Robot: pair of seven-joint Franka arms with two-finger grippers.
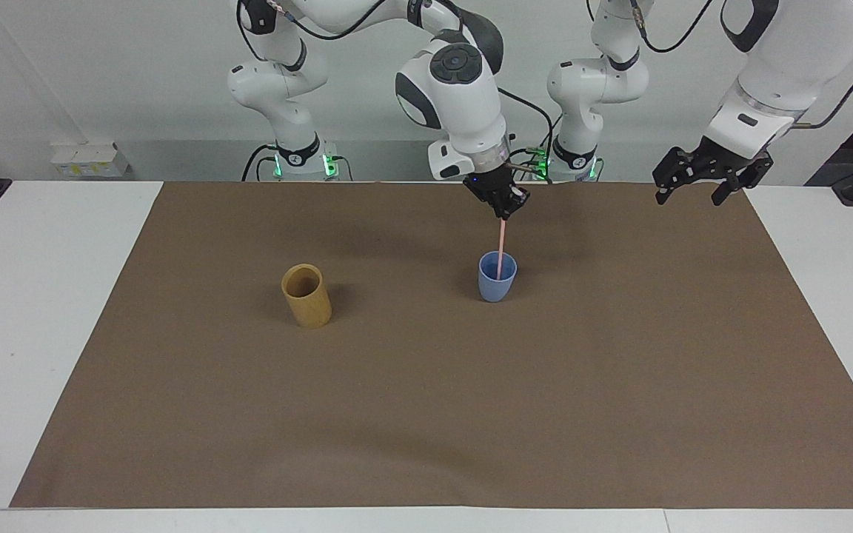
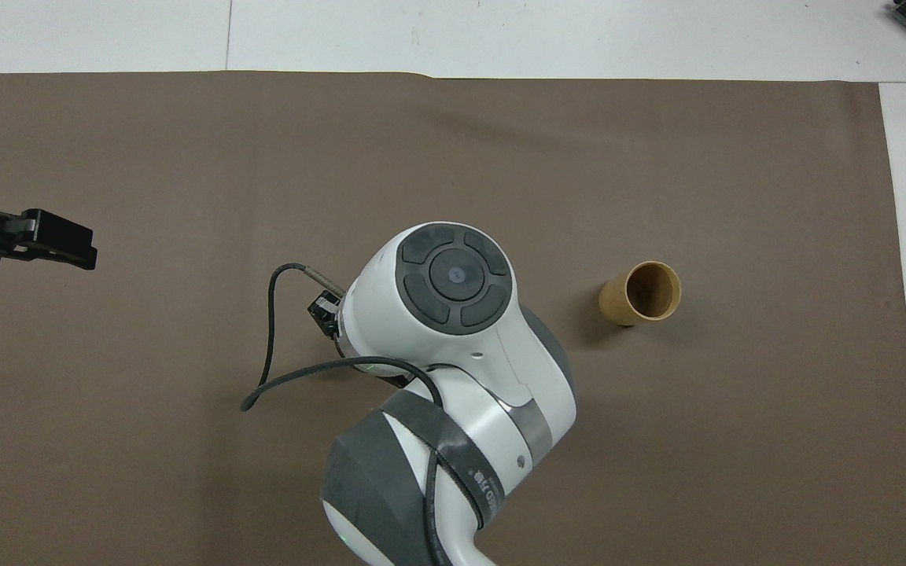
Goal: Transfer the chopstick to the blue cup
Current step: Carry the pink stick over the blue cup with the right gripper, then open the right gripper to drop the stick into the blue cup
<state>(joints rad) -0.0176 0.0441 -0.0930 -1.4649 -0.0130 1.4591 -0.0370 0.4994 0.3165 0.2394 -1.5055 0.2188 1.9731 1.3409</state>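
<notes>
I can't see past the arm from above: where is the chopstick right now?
In the facing view, the chopstick stands nearly upright with its lower end inside the blue cup and its top at the right gripper, toward the left arm's end from the wooden cup.

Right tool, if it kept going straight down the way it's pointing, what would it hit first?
Probably the blue cup: the right tool points down along the chopstick, whose lower end is already inside that cup.

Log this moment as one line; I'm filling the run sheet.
right gripper: over blue cup, at chopstick top | chopstick: upright, lower end in cup | left gripper: open, waiting | tan cup: empty
</notes>
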